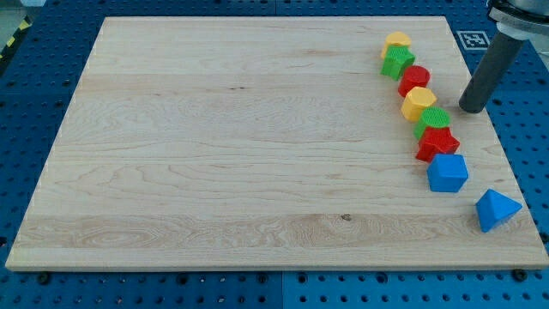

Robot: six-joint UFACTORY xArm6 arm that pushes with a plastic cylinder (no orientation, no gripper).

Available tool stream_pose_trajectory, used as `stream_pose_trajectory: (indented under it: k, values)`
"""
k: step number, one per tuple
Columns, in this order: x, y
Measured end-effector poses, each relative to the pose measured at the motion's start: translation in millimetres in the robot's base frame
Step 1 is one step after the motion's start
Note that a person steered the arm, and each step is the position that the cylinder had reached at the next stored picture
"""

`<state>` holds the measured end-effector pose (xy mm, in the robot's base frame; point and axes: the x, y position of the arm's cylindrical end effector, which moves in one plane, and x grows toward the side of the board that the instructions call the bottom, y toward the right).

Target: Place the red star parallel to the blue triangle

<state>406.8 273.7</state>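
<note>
- Rod and tip: the dark rod enters from the view's top right corner and slants down; the tip rests at the wooden board's right margin. It has no jaws and holds nothing; it touches no block.
- Red star: lies toward the view's lower left of the tip, near but apart from it, in the right-hand part of the board. Its lobed outline and flat red top face are visible; the upper edge partly overlaps the green block just above it.
- Blue triangle: sits near the board's lower right corner, below the tip and well apart from it, to the lower right of the red star. It shows a pointed wedge form with the apex toward the view's right.
- Blue block: blocky, angular shape, touching or just beside the red star's lower edge, between star and triangle.
- Remaining chain, running up and left from the star: yellow block, red block, green block, yellow block, each closely packed against the next.
</note>
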Motion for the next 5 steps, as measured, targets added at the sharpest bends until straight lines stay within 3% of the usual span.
stream_pose_trajectory:
  k: [2, 5]
  values:
    - [31.7, -27.2]
    - [44.8, -51.4]
